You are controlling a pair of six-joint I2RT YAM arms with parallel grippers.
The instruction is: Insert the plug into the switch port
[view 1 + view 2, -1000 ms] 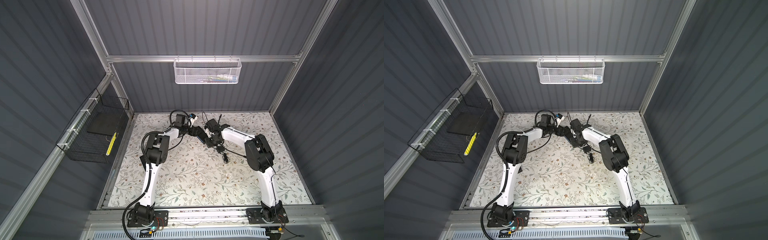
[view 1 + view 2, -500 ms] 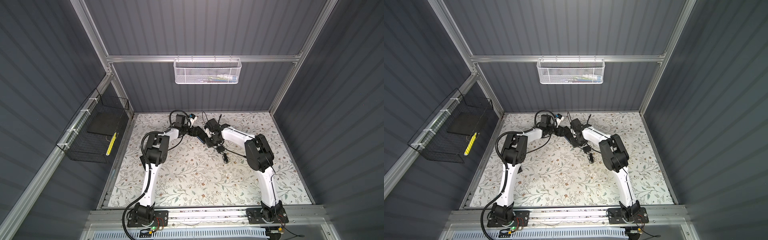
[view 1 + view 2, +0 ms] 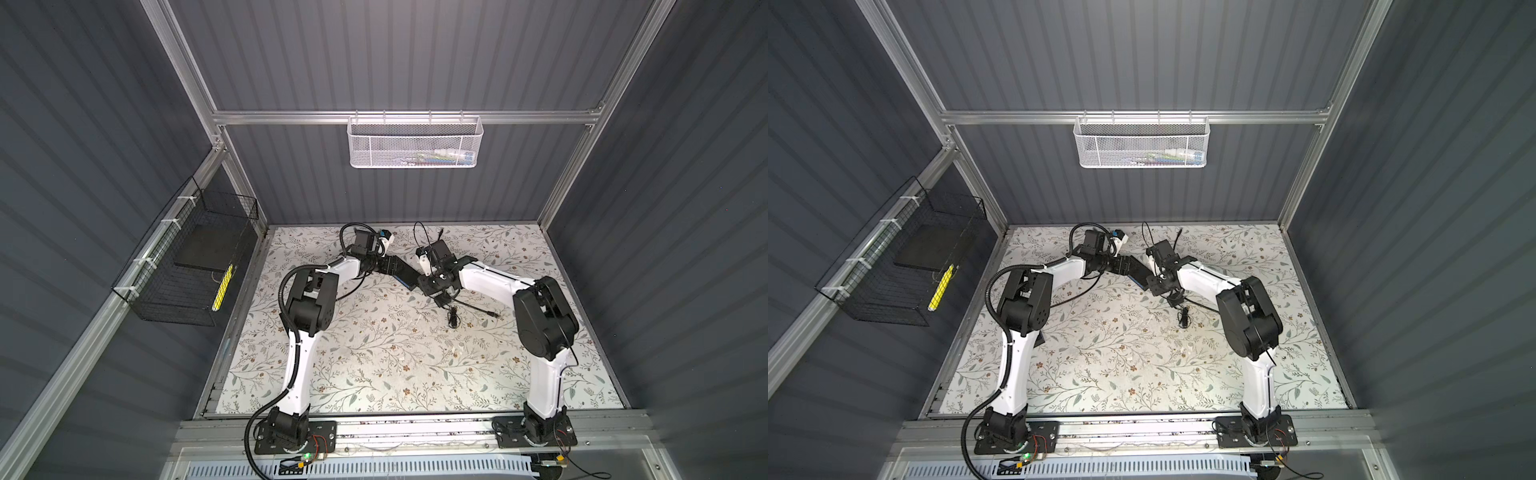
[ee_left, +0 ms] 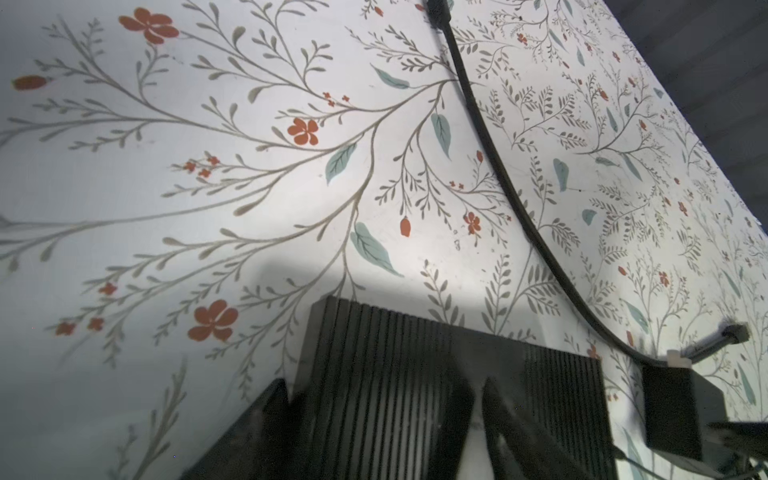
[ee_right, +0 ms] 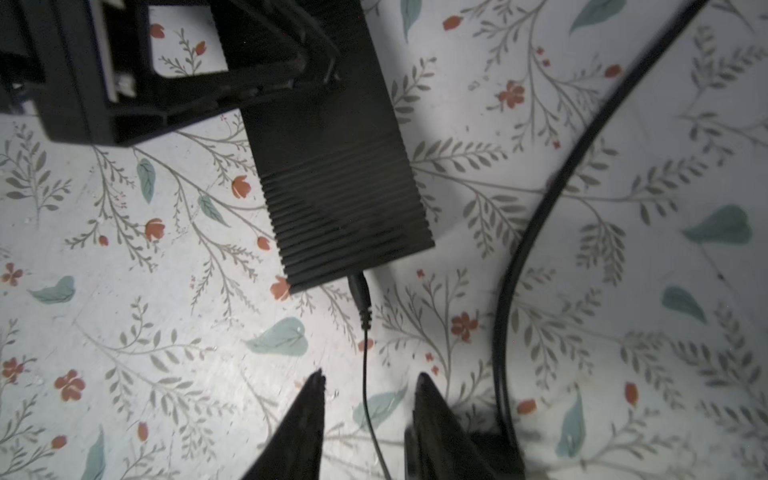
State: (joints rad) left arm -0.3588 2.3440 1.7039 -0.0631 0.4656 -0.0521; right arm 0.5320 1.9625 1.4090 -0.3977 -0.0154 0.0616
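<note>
The switch is a flat black ribbed box (image 5: 332, 166) lying on the floral mat, seen in both top views (image 3: 400, 269) (image 3: 1137, 269) with its blue face (image 3: 409, 284) along one side. My left gripper (image 4: 378, 399) is shut on the box near one end. The black plug (image 5: 360, 291) sits in the switch port at the box's other end, which it covers. Its thin cable (image 5: 365, 374) runs back between the fingertips of my right gripper (image 5: 370, 376). That gripper is open, a short way behind the plug and touching nothing. It also shows in both top views (image 3: 430, 284) (image 3: 1159, 286).
A thick black cable (image 5: 536, 216) curves across the mat beside the box to a black block (image 4: 673, 409). Loose cable coils (image 3: 453, 320) lie on the mat in front of the right gripper. A white mesh basket (image 3: 415, 143) hangs on the back wall and a black wire basket (image 3: 187, 266) on the left wall.
My right gripper has opened and let go of the plug. The left arm has stayed almost where it was, but the right arm has drawn back to the right.
</note>
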